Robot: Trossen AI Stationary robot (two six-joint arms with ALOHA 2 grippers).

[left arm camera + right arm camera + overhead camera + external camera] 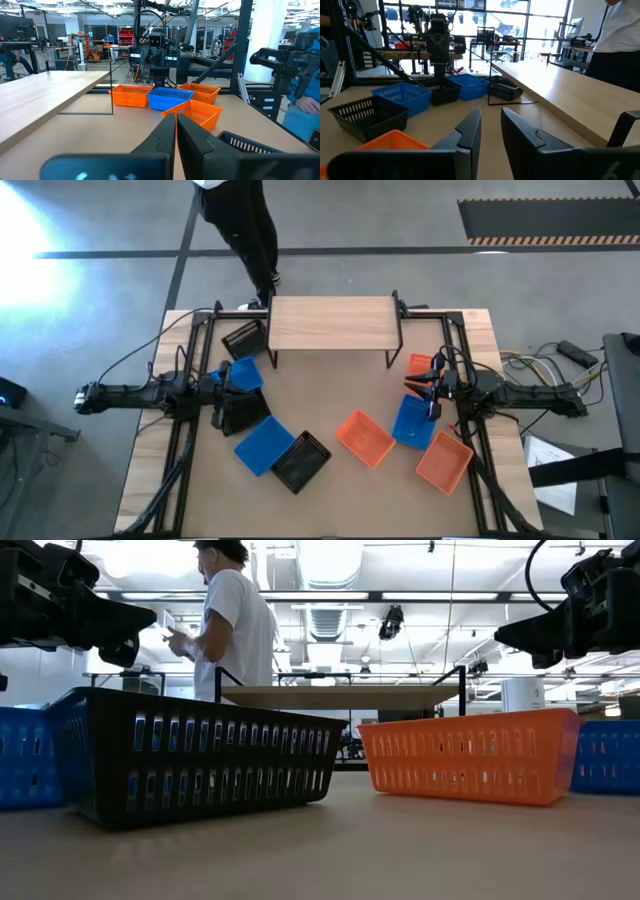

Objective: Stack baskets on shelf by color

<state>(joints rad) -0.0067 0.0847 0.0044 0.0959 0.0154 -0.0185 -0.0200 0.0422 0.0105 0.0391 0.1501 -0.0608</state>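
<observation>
My shelf (pixel 330 320) is bare at the back of the counter (pixel 330 500). The baskets (pixel 264 444) lie scattered below it. My left gripper (pixel 176 131) has its jaws shut; my right gripper (pixel 490 131) has narrow, empty jaws. Crowded baskets could get bumped or snag together.

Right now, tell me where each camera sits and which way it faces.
High: overhead, straight down on shelf, baskets and both arms.
Low: tabletop height, level past a black basket and orange basket; arms hang at both upper corners.
Left wrist: over the shut left pincer, across the table at the right arm.
Right wrist: over the right pincer, toward the left arm.
Shared: every view shows the shelf.
</observation>
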